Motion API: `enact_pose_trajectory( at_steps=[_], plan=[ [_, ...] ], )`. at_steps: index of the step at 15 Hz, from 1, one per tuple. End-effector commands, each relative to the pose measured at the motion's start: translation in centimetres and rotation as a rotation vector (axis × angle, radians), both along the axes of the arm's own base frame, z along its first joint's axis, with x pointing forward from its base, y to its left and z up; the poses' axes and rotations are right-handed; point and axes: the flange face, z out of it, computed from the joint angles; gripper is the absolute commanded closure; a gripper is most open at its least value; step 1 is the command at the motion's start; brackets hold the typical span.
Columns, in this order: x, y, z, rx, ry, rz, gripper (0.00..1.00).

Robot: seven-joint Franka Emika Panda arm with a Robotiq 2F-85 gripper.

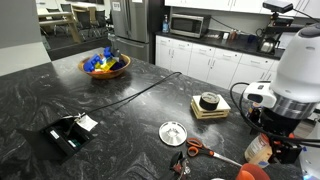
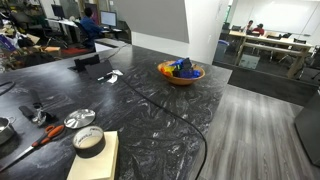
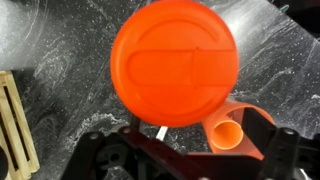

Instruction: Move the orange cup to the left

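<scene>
The orange cup is small and plain. In the wrist view it sits tipped with its mouth toward the camera, just below the jar and against the right finger. It also shows at the bottom edge of an exterior view. The clear jar's big orange lid fills the middle of the wrist view, and the jar stands next to the robot base. My gripper hangs over the jar and cup with its fingers spread wide, closed on nothing. In that exterior view I can make the gripper out at the right.
Orange-handled scissors and a round metal lid lie near the cup. A tape roll on a wooden block, a bowl of colourful items and a black device with a cable sit on the dark marble counter.
</scene>
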Motion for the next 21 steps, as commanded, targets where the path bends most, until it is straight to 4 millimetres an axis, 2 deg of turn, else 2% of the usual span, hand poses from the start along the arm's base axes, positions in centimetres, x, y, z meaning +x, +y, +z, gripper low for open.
enact_pose_trajectory(
  at_steps=[1,7,11,16,21],
  plan=[
    [0.0,0.1,-0.1,-0.003,0.007,0.002,0.00],
    [0.5,0.3,-1.0,0.044,0.007,0.025,0.00],
    [1.9,1.2,-2.7,0.159,-0.014,0.071,0.00],
    [2.8,1.2,-4.5,0.237,0.000,0.094,0.00],
    [2.6,1.6,-5.2,0.248,0.024,0.122,0.00]
  ],
)
